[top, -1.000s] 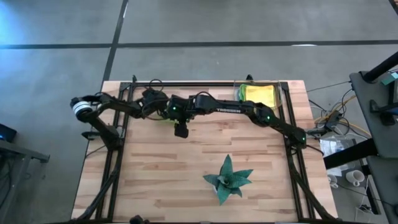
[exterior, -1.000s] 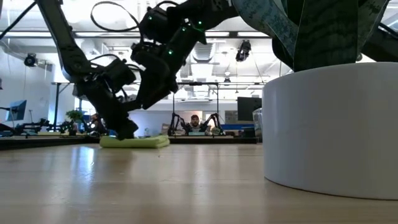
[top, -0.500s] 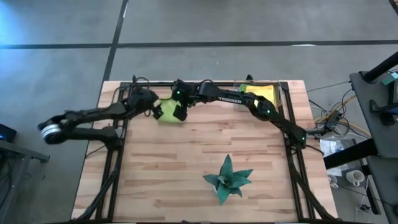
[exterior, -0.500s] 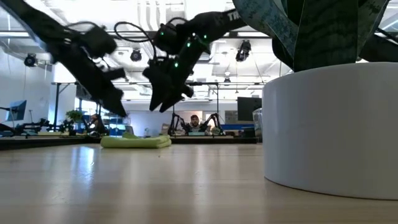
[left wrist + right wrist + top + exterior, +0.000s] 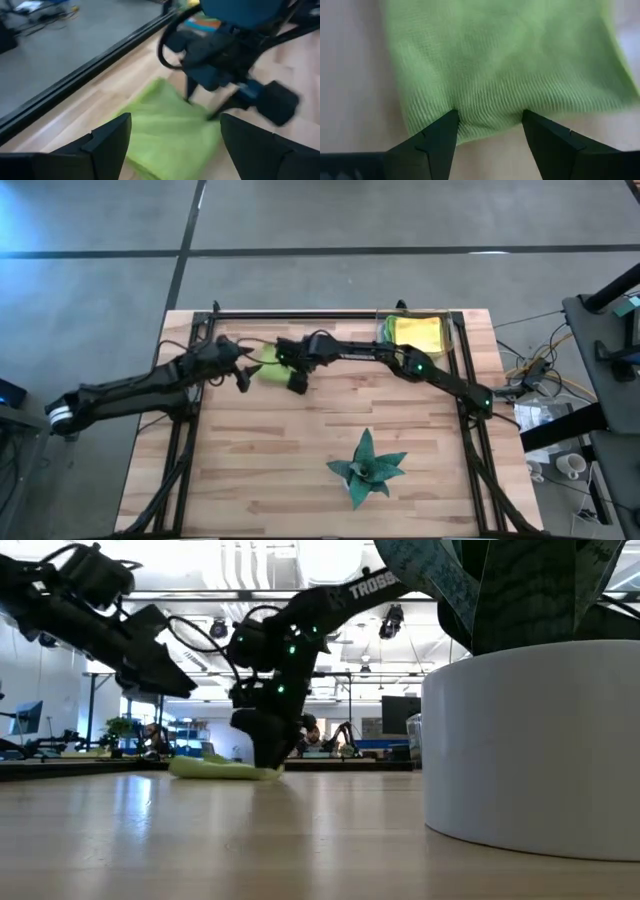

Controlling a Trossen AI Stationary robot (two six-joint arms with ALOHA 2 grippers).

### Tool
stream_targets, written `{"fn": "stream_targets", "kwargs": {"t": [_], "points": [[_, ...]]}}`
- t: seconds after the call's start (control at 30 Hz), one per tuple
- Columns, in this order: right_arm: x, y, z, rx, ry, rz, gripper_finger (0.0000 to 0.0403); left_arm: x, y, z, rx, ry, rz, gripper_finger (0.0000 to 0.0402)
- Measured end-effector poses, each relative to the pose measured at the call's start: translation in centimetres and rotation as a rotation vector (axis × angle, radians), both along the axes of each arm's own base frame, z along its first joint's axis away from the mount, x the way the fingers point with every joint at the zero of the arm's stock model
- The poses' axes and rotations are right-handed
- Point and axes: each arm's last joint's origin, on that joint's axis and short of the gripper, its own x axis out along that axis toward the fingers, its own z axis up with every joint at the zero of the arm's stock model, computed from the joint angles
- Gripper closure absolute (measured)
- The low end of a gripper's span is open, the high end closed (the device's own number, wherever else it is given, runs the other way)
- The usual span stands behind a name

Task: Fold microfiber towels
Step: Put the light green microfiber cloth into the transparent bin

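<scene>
A lime green microfiber towel (image 5: 264, 364) lies flat on the far left part of the wooden table (image 5: 300, 440); it also shows in the low view (image 5: 222, 770) and both wrist views (image 5: 165, 125) (image 5: 505, 60). My right gripper (image 5: 283, 370) (image 5: 265, 758) (image 5: 490, 119) is down on it, pointing steeply down, fingers open. My left gripper (image 5: 243, 376) (image 5: 172, 688) (image 5: 175, 122) hangs open above the table, left of the towel, touching nothing. A yellow towel (image 5: 418, 330) rests in a clear container at the far right. My right gripper stands with both open fingertips (image 5: 451, 120) on the lime green towel, close to one edge (image 5: 487, 127). It comes from above, slanting a little. A strip of cloth lies between the fingertips. The towel stays flat on the table.
A dark teal spiky plant (image 5: 367, 467) stands near the front right; its white pot (image 5: 530, 740) fills the low view's right side. Black frame rails (image 5: 190, 410) run along the table's sides and far edge. Bare wood lies in the middle and near left.
My left gripper has opened, let go of the lime green towel, risen and drawn back toward the table's left edge. My right gripper, which hung above the towel, has come down onto it. The towel has stayed flat in place.
</scene>
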Motion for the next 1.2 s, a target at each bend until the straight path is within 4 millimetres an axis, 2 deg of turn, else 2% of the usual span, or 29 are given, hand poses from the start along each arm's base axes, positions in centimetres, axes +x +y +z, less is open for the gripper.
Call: {"fn": "stream_targets", "kwargs": {"t": [0.1,0.2,0.27,0.37,0.5,0.6,0.73,0.83,0.97,1.1,1.2], "points": [[-0.4,2.1,0.1,0.199,0.047,0.059,0.0181,0.0,-0.5,0.2,0.009,-0.016,-0.069,0.0112],[-0.2,3.8,0.2,0.409,0.011,0.117,0.0181,0.2,-0.7,0.4,0.008,-0.025,-0.103,0.0112],[0.1,4.6,0.6,0.446,-0.012,0.135,0.0181,0.2,-0.9,0.4,0.007,-0.025,-0.115,0.0112],[0.2,5.0,2.8,0.394,-0.062,0.158,0.0181,0.4,-1.3,0.2,-0.007,-0.02,-0.161,0.0112],[-0.3,4.3,7.1,0.135,-0.141,0.15,0.0181,0.5,-2.2,-0.4,-0.08,0.025,-0.217,0.0112],[0.3,3.7,7.8,-0.025,-0.2,0.153,0.0181,0.6,-3.1,-1.0,-0.166,0.053,-0.247,0.0112],[1.9,3.3,7.5,-0.068,-0.346,0.167,0.0181,1.1,-5.0,-2.2,-0.265,0.097,-0.337,0.0112],[2.3,2.6,6.1,-0.066,-0.339,0.151,0.0181,1.4,-6.3,-3.5,-0.331,0.167,-0.369,0.0112],[2.2,2.2,2.7,-0.041,-0.218,0.135,0.0181,1.6,-7.5,-4.1,-0.333,0.206,-0.356,0.0112],[1.5,2.6,1.3,0.013,-0.105,0.091,0.0181,1.7,-7.9,-4.1,-0.317,0.207,-0.359,0.0112],[0.0,3.0,0.6,0.069,0.047,0.016,0.0181,1.7,-7.8,-4.0,-0.314,0.206,-0.356,0.0112]]}}
